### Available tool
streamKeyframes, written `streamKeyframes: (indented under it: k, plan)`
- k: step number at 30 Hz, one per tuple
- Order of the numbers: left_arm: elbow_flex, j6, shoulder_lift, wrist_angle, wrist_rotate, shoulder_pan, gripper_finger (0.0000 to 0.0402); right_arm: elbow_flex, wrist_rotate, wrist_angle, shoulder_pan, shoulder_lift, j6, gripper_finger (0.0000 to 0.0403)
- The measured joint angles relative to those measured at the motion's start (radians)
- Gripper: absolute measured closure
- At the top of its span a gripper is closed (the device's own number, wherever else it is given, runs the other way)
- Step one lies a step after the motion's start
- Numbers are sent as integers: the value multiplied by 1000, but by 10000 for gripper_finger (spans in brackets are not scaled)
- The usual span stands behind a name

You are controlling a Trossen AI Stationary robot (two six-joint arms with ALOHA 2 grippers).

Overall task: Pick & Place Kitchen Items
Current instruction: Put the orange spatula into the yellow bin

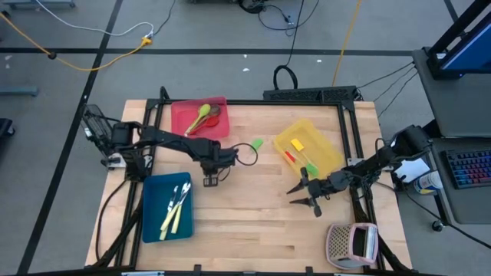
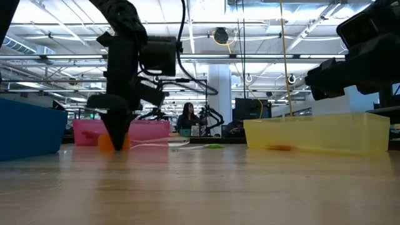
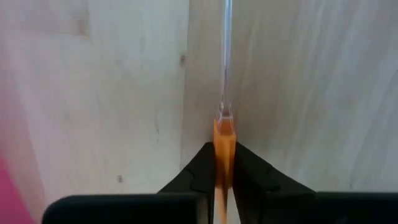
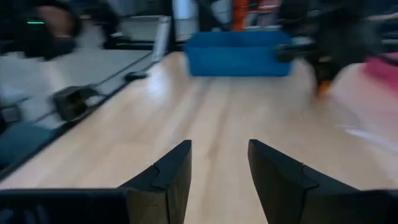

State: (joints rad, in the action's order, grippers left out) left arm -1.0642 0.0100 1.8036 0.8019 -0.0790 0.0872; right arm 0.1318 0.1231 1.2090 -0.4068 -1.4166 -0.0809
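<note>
An orange-headed spatula (image 3: 224, 134) with a clear handle (image 3: 227, 56) lies on the wood table left of centre. My left gripper (image 1: 211, 179) points down over it and is shut on its head. It also shows in the low view as the left gripper (image 2: 116, 139) with orange (image 2: 105, 143) at its tips. My right gripper (image 1: 302, 199) hovers level near the yellow tray, open, with nothing between its fingers (image 4: 168, 168). A green-headed spatula (image 1: 255, 143) lies flat on the table between the red and yellow trays. My left gripper pinches the spatula's orange head (image 3: 224, 142) between its two fingers, close to where the clear handle begins. The fingers come from above, pointing down. The head stands on edge between them. The handle runs away from them, low along the table.
A red tray (image 1: 178, 123) at the far left holds green, red and brown spoons. A blue tray (image 1: 153, 222) at the near left holds cream-handled knives. A yellow tray (image 1: 331, 157) at the right holds spatulas. A pinkish-grey perforated box (image 1: 351, 244) sits at the near right corner.
</note>
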Motion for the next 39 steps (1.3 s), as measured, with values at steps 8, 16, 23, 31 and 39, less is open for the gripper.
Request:
streamKeyframes:
  k: [8,16,23,31,39]
  plan:
    - [-2,107,-77,-181,-56,-145,377,1,229,17,1,0,62,254]
    - [-4,171,-95,-440,-70,-248,369,2,243,138,23,0,121,256]
    - [-5,204,-76,-682,-125,-297,374,26,237,150,72,-1,35,274]
    - [-6,229,9,-914,-132,-315,372,141,112,141,72,-75,27,291]
    - [-6,211,41,-967,-149,-350,366,209,113,155,80,-170,42,298]
